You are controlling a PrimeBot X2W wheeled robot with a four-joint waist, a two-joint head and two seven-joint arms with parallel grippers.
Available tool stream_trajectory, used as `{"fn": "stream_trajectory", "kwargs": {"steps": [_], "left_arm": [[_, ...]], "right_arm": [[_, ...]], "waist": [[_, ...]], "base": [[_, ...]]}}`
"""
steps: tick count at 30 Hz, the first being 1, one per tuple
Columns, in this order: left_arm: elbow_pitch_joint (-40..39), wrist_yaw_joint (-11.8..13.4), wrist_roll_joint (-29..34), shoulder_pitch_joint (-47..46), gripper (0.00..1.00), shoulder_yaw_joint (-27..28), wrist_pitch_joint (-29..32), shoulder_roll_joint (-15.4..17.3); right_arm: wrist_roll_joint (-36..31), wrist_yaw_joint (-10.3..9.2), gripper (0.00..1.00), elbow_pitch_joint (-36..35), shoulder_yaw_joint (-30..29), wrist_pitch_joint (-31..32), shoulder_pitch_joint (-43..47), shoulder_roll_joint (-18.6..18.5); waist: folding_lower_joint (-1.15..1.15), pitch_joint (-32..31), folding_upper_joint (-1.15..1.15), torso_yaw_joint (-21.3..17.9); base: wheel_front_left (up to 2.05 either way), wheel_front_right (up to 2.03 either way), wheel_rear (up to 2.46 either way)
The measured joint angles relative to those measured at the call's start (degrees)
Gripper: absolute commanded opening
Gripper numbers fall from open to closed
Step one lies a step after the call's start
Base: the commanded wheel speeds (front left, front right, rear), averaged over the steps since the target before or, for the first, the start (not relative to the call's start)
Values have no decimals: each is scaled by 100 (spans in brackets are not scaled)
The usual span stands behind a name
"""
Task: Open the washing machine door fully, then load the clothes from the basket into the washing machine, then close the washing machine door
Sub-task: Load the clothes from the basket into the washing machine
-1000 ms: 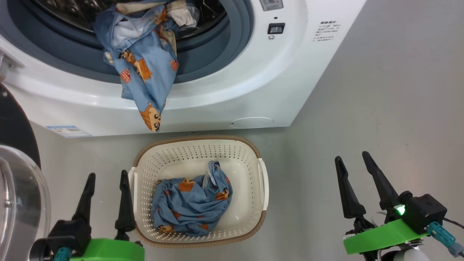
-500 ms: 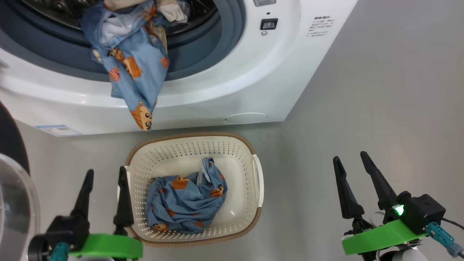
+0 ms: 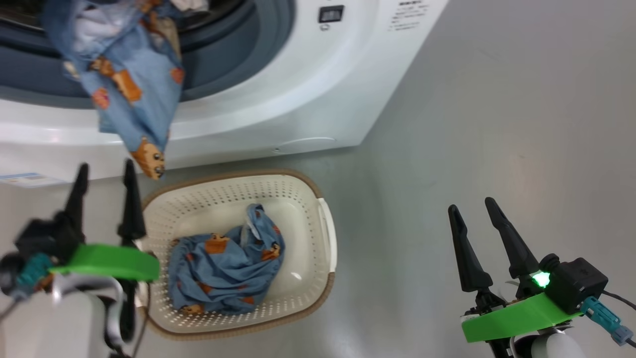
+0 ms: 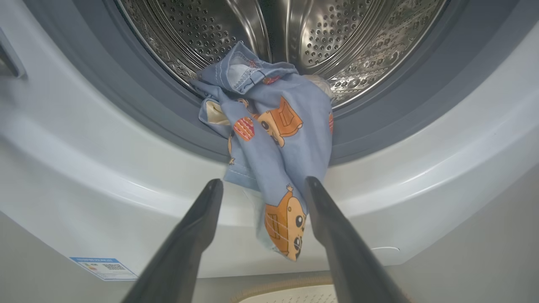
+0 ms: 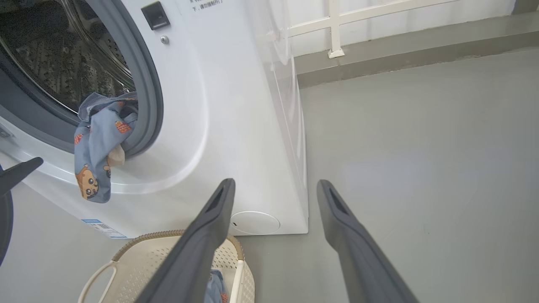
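The washing machine (image 3: pixel 278 99) stands with its opening uncovered. One piece of the clothes (image 3: pixel 129 94) hangs out of the steel drum (image 4: pixel 337 42), over the gasket and down the white front. More clothes (image 3: pixel 223 268) lie bunched in the basket (image 3: pixel 325 238) on the floor. My left gripper (image 3: pixel 106 165) is open beside the basket's left end, just below the hanging cloth. In the left wrist view this gripper (image 4: pixel 263 182) frames the cloth's (image 4: pixel 273 126) lower end without touching it. My right gripper (image 3: pixel 471 205) is open and empty over bare floor. A dark curved sliver (image 5: pixel 4 227), likely the washing machine door, shows at the left edge.
Grey floor (image 3: pixel 497 124) stretches to the right of the machine. A white railing and a low grey kerb (image 5: pixel 379 54) run behind it. A small blue label (image 4: pixel 103 267) sits low on the machine's front. The basket's (image 5: pixel 139 256) near end lies to the left of my right gripper (image 5: pixel 274 182).
The camera has turned, so the whole scene slid left. My left gripper has come forward from beside the basket towards the hanging cloth. The right gripper keeps its place.
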Motion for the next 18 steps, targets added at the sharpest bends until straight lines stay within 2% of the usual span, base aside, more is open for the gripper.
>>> {"fn": "stream_trajectory", "kwargs": {"steps": [9, 18], "left_arm": [[689, -171, -114, -699, 100, 222, 0, 321], [1223, -358, -97, -1127, 100, 339, 0, 437]], "right_arm": [[46, 0, 100, -12, 40, 0, -25, 1], [37, 0, 100, -60, 71, 0, -113, 1]], "waist": [[0, 236, 0, -299], [0, 437, 0, -446]], "base": [[0, 0, 0], [0, 0, 0]]}}
